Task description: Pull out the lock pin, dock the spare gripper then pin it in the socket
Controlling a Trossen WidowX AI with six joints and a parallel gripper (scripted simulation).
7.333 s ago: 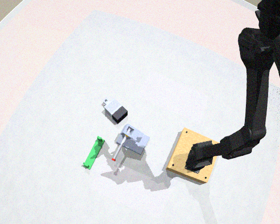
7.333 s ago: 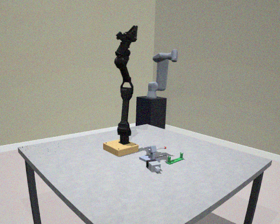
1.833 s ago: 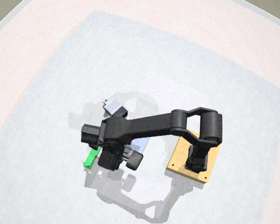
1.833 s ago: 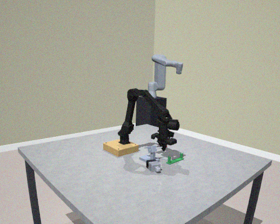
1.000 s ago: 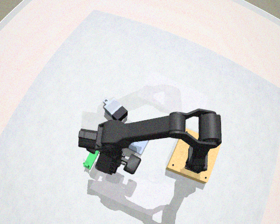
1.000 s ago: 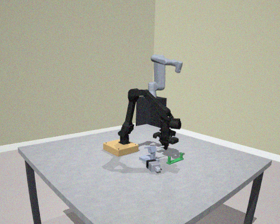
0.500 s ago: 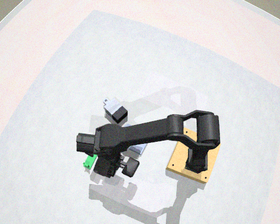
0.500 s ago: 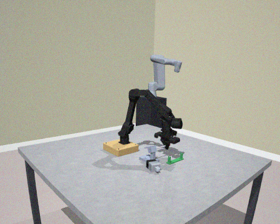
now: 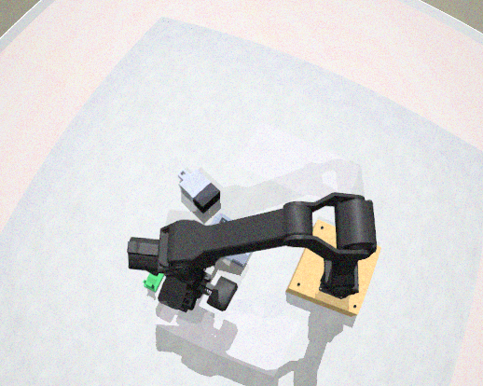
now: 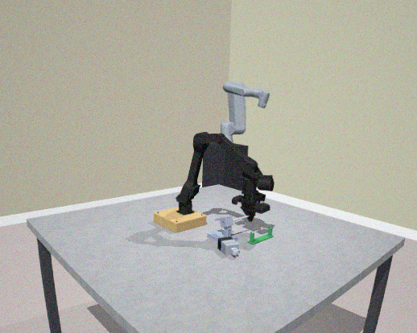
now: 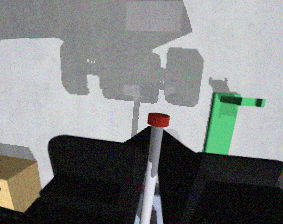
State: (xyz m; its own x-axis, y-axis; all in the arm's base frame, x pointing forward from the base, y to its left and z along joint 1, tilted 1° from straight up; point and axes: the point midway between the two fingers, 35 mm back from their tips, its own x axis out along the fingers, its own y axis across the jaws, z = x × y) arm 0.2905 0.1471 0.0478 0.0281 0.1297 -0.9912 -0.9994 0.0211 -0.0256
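Observation:
My gripper is shut on the lock pin, a thin pale rod with a red head. It holds the pin roughly level above the table, beside the mount. The pin's far end points at the mount's upright socket block; whether its tip is clear of the socket I cannot tell. The mount's pale blue base is partly hidden under the arm in the top view. The spare gripper, pale blue-grey with a black band, lies on the table beside the mount, apart from the socket.
A green bracket with two upright ends stands on the table close to my gripper. My arm's wooden base block is on the mount's other side. A grey arm stands in the background.

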